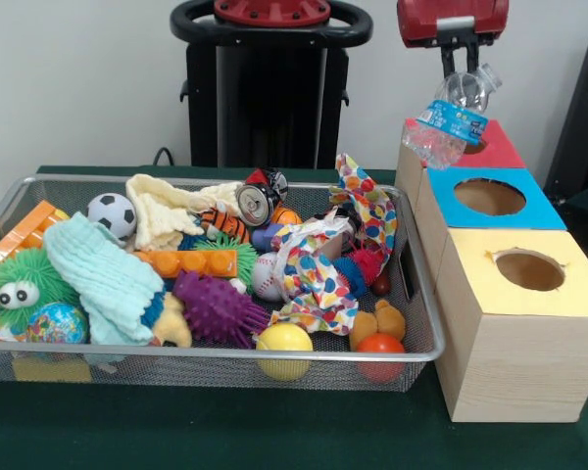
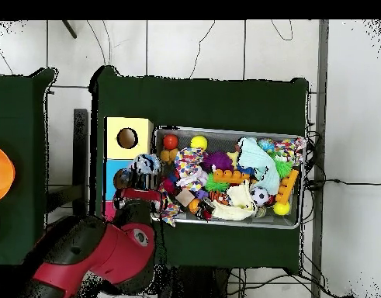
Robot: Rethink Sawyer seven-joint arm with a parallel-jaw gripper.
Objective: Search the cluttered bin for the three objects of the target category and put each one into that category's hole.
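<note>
The end effector [image 1: 467, 61] is clenched on the neck of a crushed plastic bottle [image 1: 453, 119], which hangs tilted above the blue box, the middle of three boxes beside the wire bin [image 1: 412, 294]. The bottle's lower end sits over the blue box's edge, close to the bin. The risk, I judge, is a poor drop: released off-centre, the crumpled, springy bottle could catch the rim, bounce onto the red or yellow box [image 1: 529, 274], or roll onto the counter [image 1: 274, 431]. Its tilt could also wedge it across the hole.
</note>
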